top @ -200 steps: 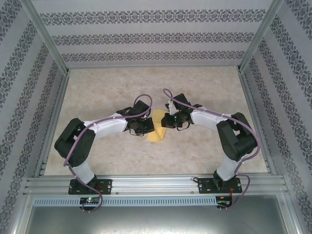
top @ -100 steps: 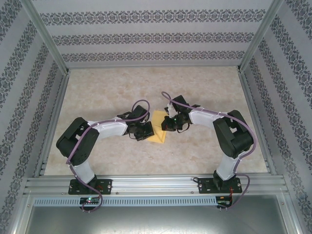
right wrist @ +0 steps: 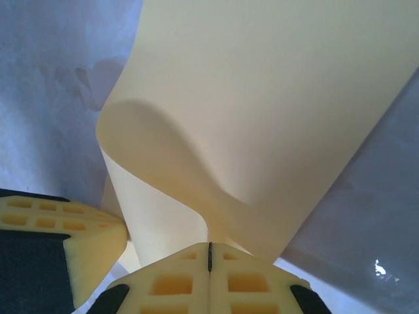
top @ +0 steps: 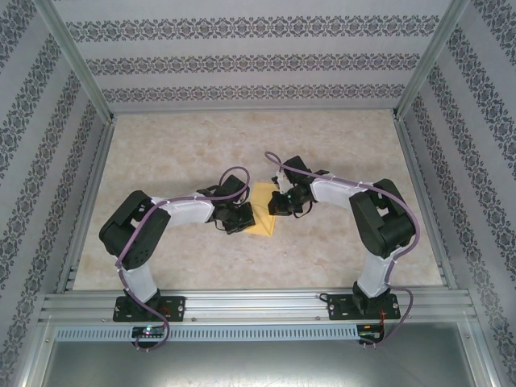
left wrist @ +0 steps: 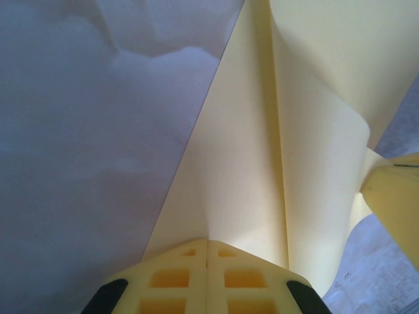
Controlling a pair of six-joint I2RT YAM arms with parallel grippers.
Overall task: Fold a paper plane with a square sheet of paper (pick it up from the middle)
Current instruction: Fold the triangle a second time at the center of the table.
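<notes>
Both pairs are pinching the sheet of paper right now: left fingers on one side, right fingers on the other. It curls straight ahead of each pair, between them, so neither's nearer. Next fold probably needs both.

1. One square sheet of paper, yellow-orange.
2. Two robot arms: the left arm and the right arm.
3. Two tools, one per arm: the left tool and the right tool.
4. Two purple cables: the left cable and the right cable.
5. One marbled surface beneath them all.
</notes>
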